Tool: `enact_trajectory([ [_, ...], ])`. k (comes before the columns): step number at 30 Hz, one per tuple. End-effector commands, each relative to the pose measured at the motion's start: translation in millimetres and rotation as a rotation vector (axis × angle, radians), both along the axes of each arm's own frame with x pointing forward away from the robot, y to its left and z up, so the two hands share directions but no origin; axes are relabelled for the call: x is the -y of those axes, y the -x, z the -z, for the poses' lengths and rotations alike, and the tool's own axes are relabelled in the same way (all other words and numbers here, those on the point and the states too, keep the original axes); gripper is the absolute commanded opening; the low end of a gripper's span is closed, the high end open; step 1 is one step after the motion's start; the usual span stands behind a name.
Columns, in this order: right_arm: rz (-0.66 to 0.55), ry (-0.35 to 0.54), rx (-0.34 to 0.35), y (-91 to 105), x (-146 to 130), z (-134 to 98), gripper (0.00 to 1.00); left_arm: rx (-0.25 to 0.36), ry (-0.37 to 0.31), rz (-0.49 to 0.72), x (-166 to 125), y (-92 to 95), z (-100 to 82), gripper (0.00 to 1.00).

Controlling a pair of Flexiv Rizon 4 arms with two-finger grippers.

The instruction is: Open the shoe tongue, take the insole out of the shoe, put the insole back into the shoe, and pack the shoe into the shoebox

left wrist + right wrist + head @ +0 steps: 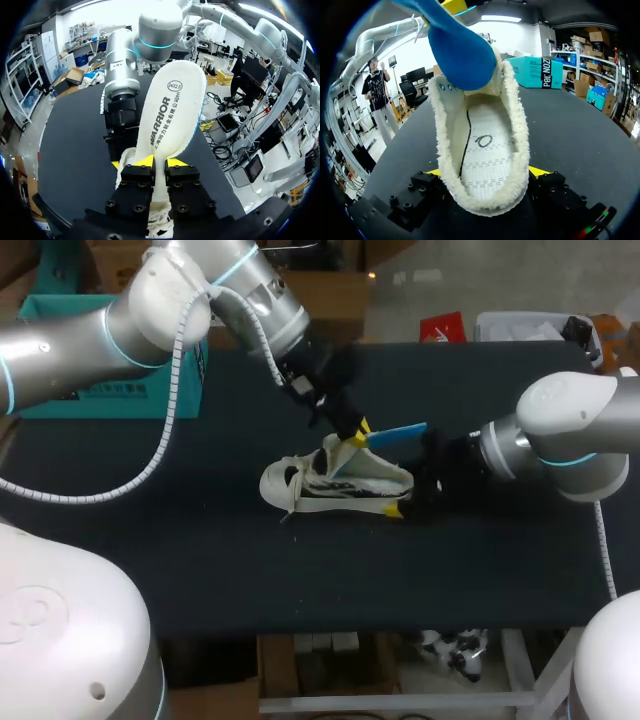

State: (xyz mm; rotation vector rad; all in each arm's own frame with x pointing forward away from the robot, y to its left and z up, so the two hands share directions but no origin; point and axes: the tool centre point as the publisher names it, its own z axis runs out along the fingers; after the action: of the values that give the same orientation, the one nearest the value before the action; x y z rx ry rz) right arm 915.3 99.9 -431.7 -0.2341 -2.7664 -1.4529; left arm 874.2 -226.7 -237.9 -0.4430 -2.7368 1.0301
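Because the insole (172,110) looks thin, light and floppy, your left claw (159,161) has it pinched near its middle, lifted above the shoe (340,485) at the middle of the table (200,560). Your right claw (487,172) is closed across the soft fleecy heel; grip low there, near the firmer sole.

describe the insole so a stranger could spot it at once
On the black table, find the cream shoe in the middle. Over its opening, pinched in the jaws of the left arm, is the insole: a flat foot-shaped sheet, bright blue on one face and cream on the other, unlike the fuzzy-lined shoe.
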Motion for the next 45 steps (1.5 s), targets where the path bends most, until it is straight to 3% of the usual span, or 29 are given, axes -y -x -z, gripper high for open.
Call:
enact_trajectory([
  [1,-0.001,0.01,0.002,0.5,1,3,0.14,-0.036,0.046,0.064,0,-2.5,-14.1,0.0],
  [2,-0.001,0.015,0.001,0.5,3,2,0.25,-0.042,0.057,0.085,2,-0.5,-17.8,0.0],
  [3,-0.001,0.014,0.004,0.7,5,0,0.45,-0.05,0.07,0.1,3,1.1,-21.7,0.0],
  [4,-0.002,0.015,0.006,0.8,7,-2,0.94,-0.057,0.084,0.113,4,2.5,-25.2,0.0],
  [5,-0.001,0.017,0.007,0.7,10,-4,1.0,-0.067,0.099,0.136,5,3.9,-29.1,0.0],
  [14,0.023,0.105,0.003,2.0,37,-26,1.0,-0.135,0.216,0.276,8,14.6,-58.0,0.0],
  [21,-0.001,0.259,0.018,-1.9,46,-64,1.0,-0.151,0.266,0.315,-10,23.1,-69.9,0.0],
  [32,-0.088,0.543,0.026,-13.4,17,-112,1.0,-0.112,0.263,0.183,-55,36.7,-70.6,0.0],
  [37,-0.105,0.686,0.005,-15.5,-2,-121,1.0,-0.092,0.246,0.085,-85,41.9,-63.3,0.0],
  [45,-0.132,0.804,-0.007,-17.9,-28,-120,1.0,-0.09,0.212,-0.008,-125,50.1,-47.6,0.0],
])
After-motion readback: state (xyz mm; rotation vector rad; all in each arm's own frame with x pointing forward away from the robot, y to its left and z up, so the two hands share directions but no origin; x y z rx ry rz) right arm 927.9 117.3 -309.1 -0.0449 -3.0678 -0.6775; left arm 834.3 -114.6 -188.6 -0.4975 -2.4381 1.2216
